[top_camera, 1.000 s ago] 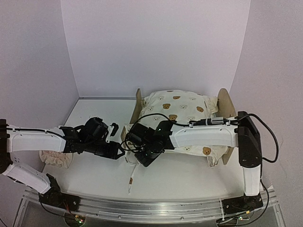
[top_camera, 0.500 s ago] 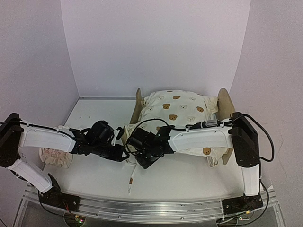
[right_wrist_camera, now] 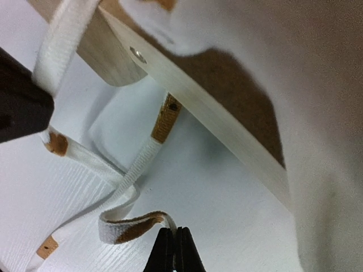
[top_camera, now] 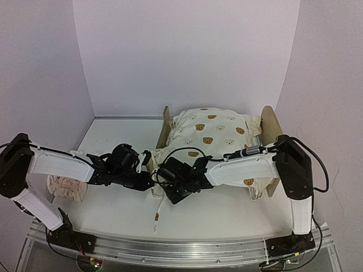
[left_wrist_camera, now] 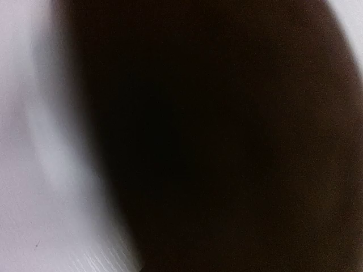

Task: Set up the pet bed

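Plywood ends frame the small light plywood pet bed [top_camera: 270, 126], which stands right of centre on the white table [top_camera: 113, 136] under a cream bear-print quilt [top_camera: 212, 127]. Both arms reach to its near left corner. The left gripper [top_camera: 144, 180] is closed, but its wrist view is a dark blur, so a hold on anything cannot be told. The right gripper [right_wrist_camera: 174, 249] has its tips pressed together on a looped white fabric tie with brown patches [right_wrist_camera: 133, 170]. A small pinkish ruffled pillow [top_camera: 67, 187] lies well apart at the left.
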You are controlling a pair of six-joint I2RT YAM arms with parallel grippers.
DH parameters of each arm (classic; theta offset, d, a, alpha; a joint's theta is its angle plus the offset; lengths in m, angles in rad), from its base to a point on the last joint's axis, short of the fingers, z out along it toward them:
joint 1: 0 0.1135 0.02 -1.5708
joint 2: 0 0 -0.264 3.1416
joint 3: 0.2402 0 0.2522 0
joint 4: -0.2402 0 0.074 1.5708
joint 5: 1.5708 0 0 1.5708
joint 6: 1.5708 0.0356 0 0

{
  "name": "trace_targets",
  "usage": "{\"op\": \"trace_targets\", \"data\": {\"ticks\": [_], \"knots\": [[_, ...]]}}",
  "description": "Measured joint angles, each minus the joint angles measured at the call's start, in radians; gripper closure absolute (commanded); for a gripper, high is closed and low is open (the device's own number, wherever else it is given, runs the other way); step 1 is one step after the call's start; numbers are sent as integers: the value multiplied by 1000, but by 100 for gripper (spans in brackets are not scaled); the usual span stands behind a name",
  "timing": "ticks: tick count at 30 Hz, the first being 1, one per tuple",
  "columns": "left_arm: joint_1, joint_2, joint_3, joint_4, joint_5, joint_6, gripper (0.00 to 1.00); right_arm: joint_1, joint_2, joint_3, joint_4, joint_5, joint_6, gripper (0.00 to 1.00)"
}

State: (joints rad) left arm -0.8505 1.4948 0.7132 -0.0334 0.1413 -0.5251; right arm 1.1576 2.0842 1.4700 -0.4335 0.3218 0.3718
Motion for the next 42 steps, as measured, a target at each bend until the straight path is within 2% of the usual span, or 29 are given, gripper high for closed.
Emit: {"op": "trace_targets", "data": {"ticks": [16, 37, 40, 42], "knots": [[-1, -15, 0, -23, 26, -2, 93, -25, -35, -110, 243, -29, 90, 100], [-4, -68, 0, -45, 67, -25, 90, -43, -34, -133, 390, -95, 118, 100], [-4, -68, 0, -45, 67, -26, 86, -43, -24, -131, 409, -101, 123, 100], [-4, -68, 0, -47, 64, -29, 78, -43, -10, -124, 420, -104, 128, 100]]}}
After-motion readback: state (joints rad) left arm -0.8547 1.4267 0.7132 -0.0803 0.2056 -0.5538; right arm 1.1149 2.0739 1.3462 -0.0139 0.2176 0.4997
